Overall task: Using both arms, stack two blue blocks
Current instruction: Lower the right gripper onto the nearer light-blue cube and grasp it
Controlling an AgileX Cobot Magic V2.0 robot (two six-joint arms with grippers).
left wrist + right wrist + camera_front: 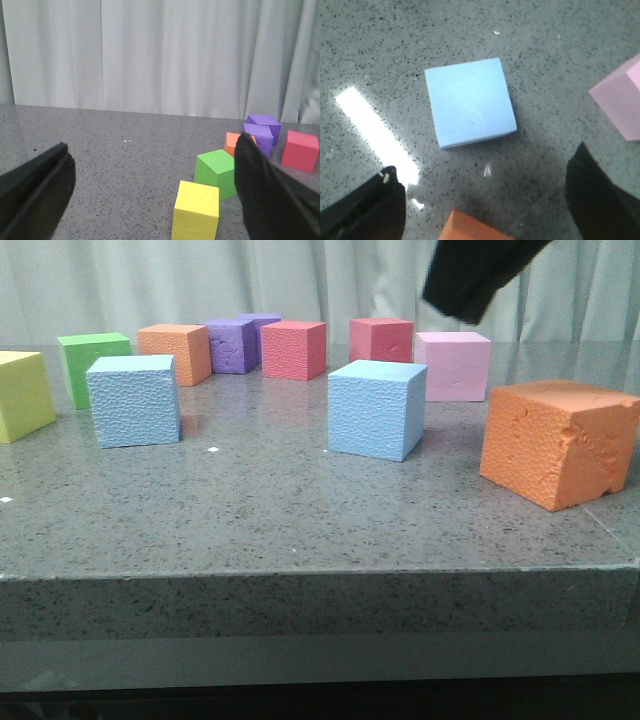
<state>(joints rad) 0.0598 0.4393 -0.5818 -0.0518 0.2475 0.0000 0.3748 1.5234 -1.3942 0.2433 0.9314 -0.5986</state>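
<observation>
Our right gripper [485,200] open wide, above the near blue block [377,408] | block lies ahead of fingertips, not between them | left gripper [155,195] wide, empty | far blue block [134,400] stands left, apart.
</observation>
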